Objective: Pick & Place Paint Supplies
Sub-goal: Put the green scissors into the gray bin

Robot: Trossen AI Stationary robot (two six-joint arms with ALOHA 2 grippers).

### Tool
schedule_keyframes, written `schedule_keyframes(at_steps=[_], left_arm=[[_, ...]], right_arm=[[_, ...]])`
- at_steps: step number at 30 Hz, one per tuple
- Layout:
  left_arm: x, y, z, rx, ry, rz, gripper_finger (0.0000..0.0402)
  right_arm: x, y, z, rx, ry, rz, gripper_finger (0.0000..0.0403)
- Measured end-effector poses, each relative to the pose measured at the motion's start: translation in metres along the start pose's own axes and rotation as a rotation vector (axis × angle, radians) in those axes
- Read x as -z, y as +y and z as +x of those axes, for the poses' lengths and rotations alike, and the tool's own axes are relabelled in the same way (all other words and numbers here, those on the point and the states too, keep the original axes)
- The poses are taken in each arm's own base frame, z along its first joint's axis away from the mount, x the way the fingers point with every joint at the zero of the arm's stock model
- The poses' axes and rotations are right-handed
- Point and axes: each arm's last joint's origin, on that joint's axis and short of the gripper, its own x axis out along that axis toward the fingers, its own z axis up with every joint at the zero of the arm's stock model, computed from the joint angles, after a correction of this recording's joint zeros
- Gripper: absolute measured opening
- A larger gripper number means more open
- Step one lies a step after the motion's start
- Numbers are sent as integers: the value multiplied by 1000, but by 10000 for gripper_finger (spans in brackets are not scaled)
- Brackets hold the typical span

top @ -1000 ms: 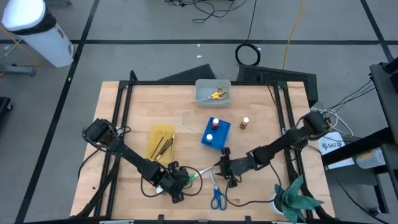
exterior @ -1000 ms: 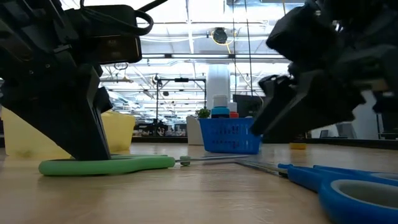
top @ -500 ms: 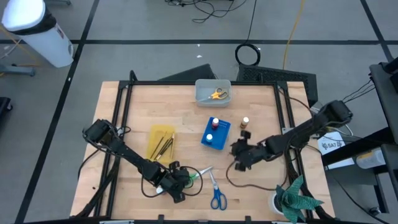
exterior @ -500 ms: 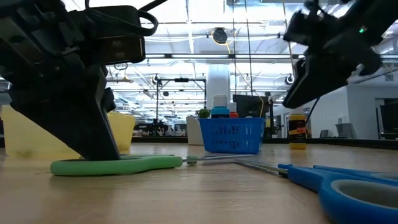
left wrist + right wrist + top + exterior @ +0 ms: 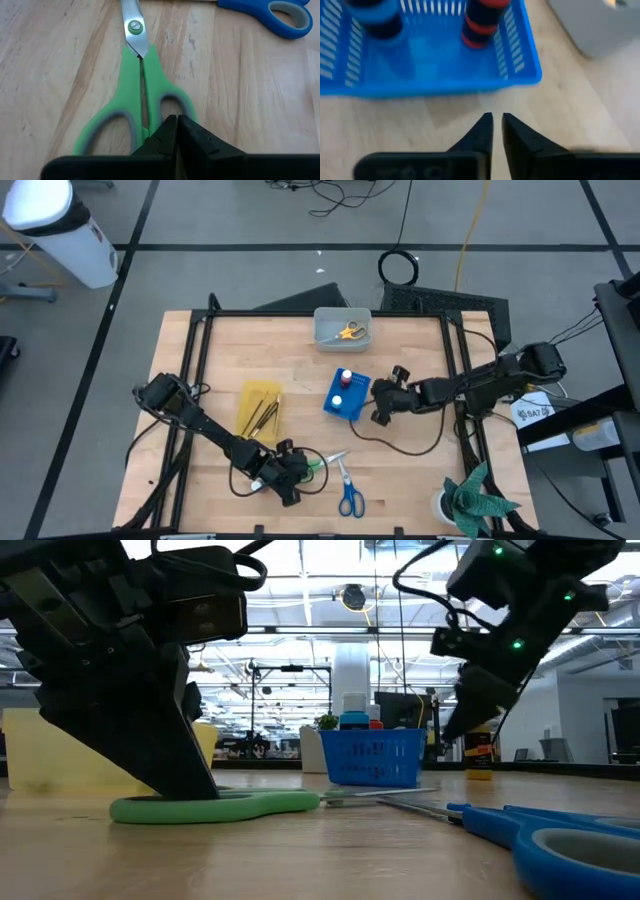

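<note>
Right gripper [image 5: 378, 416] swung from blue scissors [image 5: 349, 494] to blue tray [image 5: 354, 406], clenched empty; left gripper [image 5: 297, 477] clamping green scissors [image 5: 140, 105].

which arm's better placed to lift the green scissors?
Left. The left gripper is down on the green scissors, fingers closed at the handles. The right gripper is beside the blue tray.
</note>
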Motion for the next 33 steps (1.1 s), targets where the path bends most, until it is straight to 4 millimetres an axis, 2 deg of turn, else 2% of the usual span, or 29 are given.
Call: schedule_keyframes(at_steps=[4, 10, 19, 33], left_arm=[[0, 0, 0, 3, 2, 0, 17], [0, 0, 0, 4, 0, 0, 9], [-3, 1, 1, 7, -14, -11, 31], [-11, 6, 3, 6, -50, -32, 10]], right_arm=[[-7, -5, 6, -68, -37, -28, 3], [-10, -15, 12, -85, -30, -11, 5], [-16, -28, 17, -56, -44, -49, 3], [-27, -41, 25, -125, -154, -110, 3]])
